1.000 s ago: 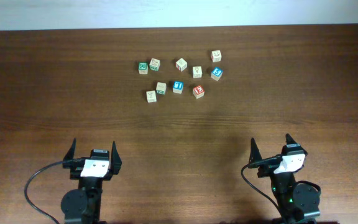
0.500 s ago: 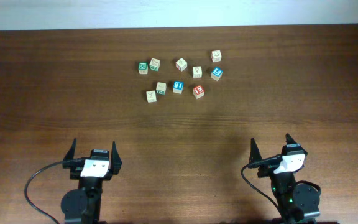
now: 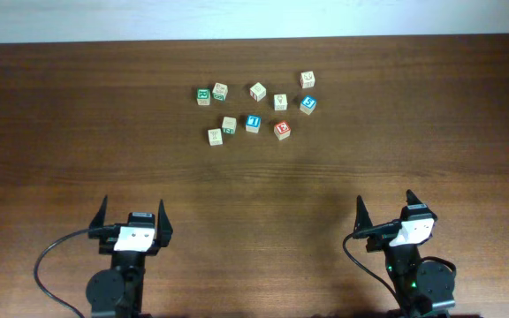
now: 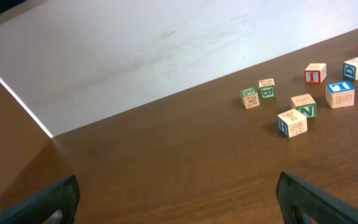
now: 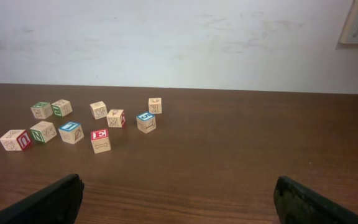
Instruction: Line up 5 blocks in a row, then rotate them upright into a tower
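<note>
Ten blocks lie in the far cluster. The overhead view shows a blue-faced block [image 3: 253, 123], a second blue-faced block [image 3: 307, 104], a red-faced block [image 3: 282, 129], a block with green marks [image 3: 229, 125] and a mostly plain tan block [image 3: 216, 136]. The right wrist view shows the same blue block [image 5: 71, 132], second blue block [image 5: 145, 122], red block [image 5: 100, 140] and green-marked block [image 5: 43, 131]. My left gripper [image 3: 132, 205] [image 4: 179, 205] and right gripper [image 3: 385, 201] [image 5: 180, 202] hover near the table's front edge, far from the blocks. Both are open and hold nothing.
More cubes share the cluster: a solid green-faced cube [image 3: 203, 95], its neighbour [image 3: 220, 91], and pale cubes with faint marks [image 3: 257, 91] [image 3: 280, 102] [image 3: 307, 80]. A white wall runs behind the table's far edge [image 3: 254, 39]. Bare wood lies between grippers and cluster.
</note>
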Controlling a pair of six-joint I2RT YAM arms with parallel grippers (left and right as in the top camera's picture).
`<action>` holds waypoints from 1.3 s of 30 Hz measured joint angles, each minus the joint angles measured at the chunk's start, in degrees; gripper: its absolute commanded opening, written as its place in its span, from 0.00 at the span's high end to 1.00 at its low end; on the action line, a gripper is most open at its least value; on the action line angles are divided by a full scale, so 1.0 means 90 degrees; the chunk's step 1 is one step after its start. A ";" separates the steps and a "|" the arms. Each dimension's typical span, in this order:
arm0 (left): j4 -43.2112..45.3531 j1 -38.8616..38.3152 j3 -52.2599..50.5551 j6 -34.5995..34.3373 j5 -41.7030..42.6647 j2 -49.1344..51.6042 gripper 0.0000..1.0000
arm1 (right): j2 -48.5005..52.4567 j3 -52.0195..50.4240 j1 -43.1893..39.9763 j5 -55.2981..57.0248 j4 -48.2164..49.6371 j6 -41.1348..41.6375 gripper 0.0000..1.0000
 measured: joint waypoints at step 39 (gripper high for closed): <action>-0.0889 0.0000 0.1540 -0.0053 0.0554 0.1144 0.01 | 0.0000 0.0000 0.0000 0.0000 0.0197 0.0002 0.02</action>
